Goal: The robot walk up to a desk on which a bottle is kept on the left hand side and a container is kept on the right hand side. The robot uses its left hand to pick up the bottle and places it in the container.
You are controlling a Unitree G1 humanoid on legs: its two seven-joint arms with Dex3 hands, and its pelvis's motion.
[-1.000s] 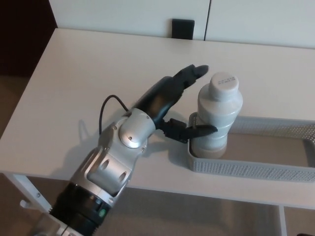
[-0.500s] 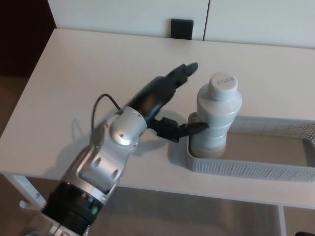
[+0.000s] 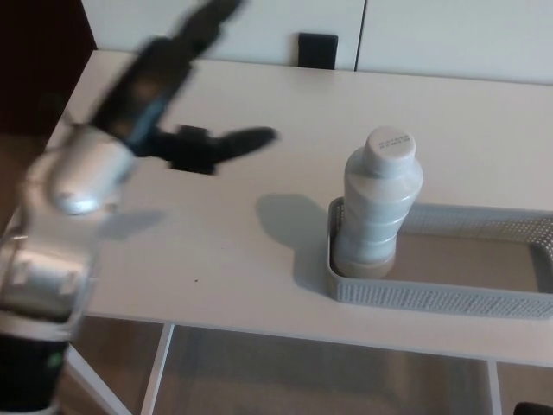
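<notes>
Pulling back and up to the left since half a second ago, the robot's black left hand (image 3: 177,104) is now blurring well clear of the pale grey ribbed plastic bottle (image 3: 378,207), which has stayed where it was set. Its fingers (image 3: 207,22) are spreading wide, the thumb (image 3: 238,143) pointing toward the bottle, and they are gripping nothing; bare table is lying between thumb tip and bottle. The silver forearm (image 3: 60,216) is running down the left edge of the view.

The bottle is standing at the left end of the long grey mesh container (image 3: 432,298), its base inside the tray walls and close against the left rim. The container is sitting near the front right of the white desk (image 3: 259,233), and a soft shadow of the bottle is falling on the desk to its left. Behind the desk, white wall panels (image 3: 285,22) are showing with a small black square plate (image 3: 318,49) at the desk's far edge; brown floor is visible below the front edge.

The bottle is standing upright, long axis vertical, its round white cap (image 3: 390,147) facing up toward the camera.
</notes>
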